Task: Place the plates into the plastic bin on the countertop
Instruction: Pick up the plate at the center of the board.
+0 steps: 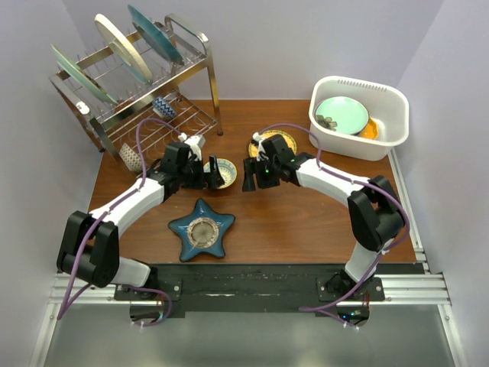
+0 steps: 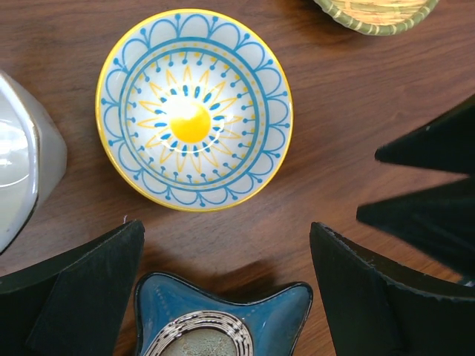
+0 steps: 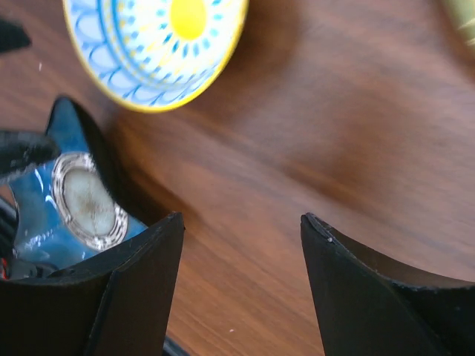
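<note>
**A:** What stands farthest left?

**B:** A wire dish rack (image 1: 215, 92), at the back left corner of the desk (image 1: 306, 222). Three plates stand on edge in its top tier: a pale green plate (image 1: 80, 74), a cream plate (image 1: 122, 47) with a brown rim, then a teal plate (image 1: 155, 34).

**A:** And the left arm?

**B:** It stretches toward the middle. The left pincer (image 2: 226, 230) is spread wide and grips nothing. Just past its tips sits a small bowl (image 2: 194, 110), white with blue lines and a yellow centre, upright on the wood.

**A:** What's near the bowl?

**B:** A dark-blue star-shaped plate (image 1: 202, 229) lies flat on the near side, close to the bowl but apart from it. One arm of the star lies below the gap between the left fingers.

**A:** The right arm?

**B:** The right pincer (image 3: 243, 222) hangs over bare wood just right of the bowl, fingers parted, holding nothing. The two pincers face each other across the bowl.

**A:** Further right?

**B:** A yellow-brown plate (image 1: 279, 141) lies flat behind the right wrist, partly hidden by it. The plastic bin (image 1: 359, 147) sits at the back right corner. A mint plate (image 1: 341, 115) rests inside, and an orange plate (image 1: 369, 130) shows beneath its right edge. Something small lies on the mint plate, but I can't tell what.
</note>
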### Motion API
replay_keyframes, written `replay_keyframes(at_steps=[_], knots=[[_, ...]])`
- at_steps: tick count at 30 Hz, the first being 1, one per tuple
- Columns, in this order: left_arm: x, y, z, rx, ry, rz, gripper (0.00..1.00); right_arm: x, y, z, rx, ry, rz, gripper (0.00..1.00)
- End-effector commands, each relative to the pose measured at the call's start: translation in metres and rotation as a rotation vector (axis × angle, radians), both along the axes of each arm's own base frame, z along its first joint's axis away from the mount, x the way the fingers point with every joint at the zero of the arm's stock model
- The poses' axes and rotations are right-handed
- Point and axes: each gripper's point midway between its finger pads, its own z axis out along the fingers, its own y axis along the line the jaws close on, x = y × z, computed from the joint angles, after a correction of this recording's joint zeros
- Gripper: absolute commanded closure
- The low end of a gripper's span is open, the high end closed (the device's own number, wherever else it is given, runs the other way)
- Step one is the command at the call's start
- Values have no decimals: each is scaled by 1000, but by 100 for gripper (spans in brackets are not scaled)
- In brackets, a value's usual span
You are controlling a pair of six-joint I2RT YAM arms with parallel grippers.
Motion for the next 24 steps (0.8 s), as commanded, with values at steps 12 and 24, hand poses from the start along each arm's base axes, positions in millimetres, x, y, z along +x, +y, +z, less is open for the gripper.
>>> replay_keyframes(at_steps=[12, 24], knots=[[-10, 36, 16, 49, -41, 114, 1, -62, 51, -28, 85, 190, 234, 33], [-1, 30, 14, 36, -35, 90, 1, -83, 57, -27, 131, 228, 256, 34]])
